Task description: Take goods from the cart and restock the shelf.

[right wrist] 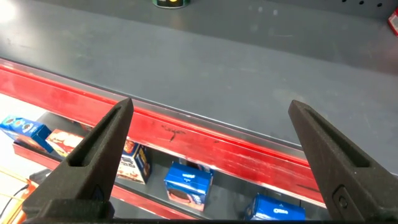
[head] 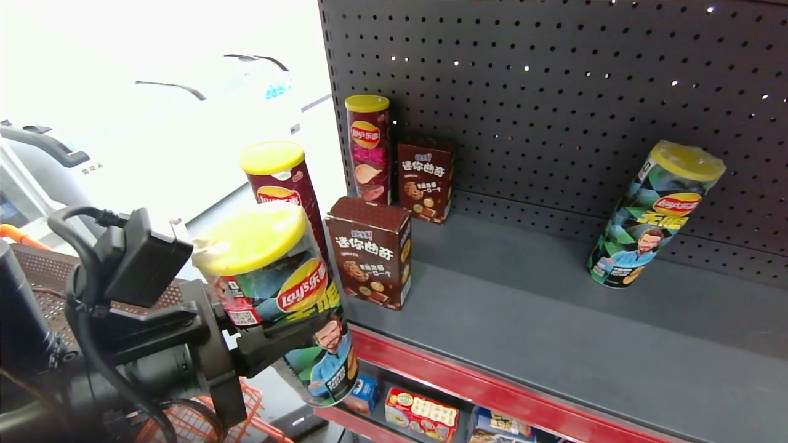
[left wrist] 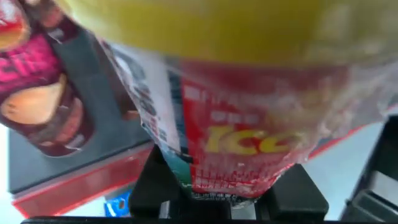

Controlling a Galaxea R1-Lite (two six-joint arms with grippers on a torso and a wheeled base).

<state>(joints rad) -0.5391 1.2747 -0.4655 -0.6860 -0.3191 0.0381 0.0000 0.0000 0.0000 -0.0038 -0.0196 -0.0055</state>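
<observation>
The left gripper (head: 271,341) is clamped on a green chips can (head: 280,289) with a yellow lid. The can is held slightly tilted off the front left corner of the shelf (head: 523,332), not on it. It hides the far finger and the lower part of a red can (head: 280,178) behind. Its label is blurred in the left wrist view. The right gripper (right wrist: 211,107) stands wide apart and empty over the shelf's red front edge (right wrist: 205,134). The boxes on the lower tier (head: 422,413) are cut off.

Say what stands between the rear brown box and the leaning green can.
Nothing: head view shows bare shelf between rear brown box and leaning green can.
</observation>
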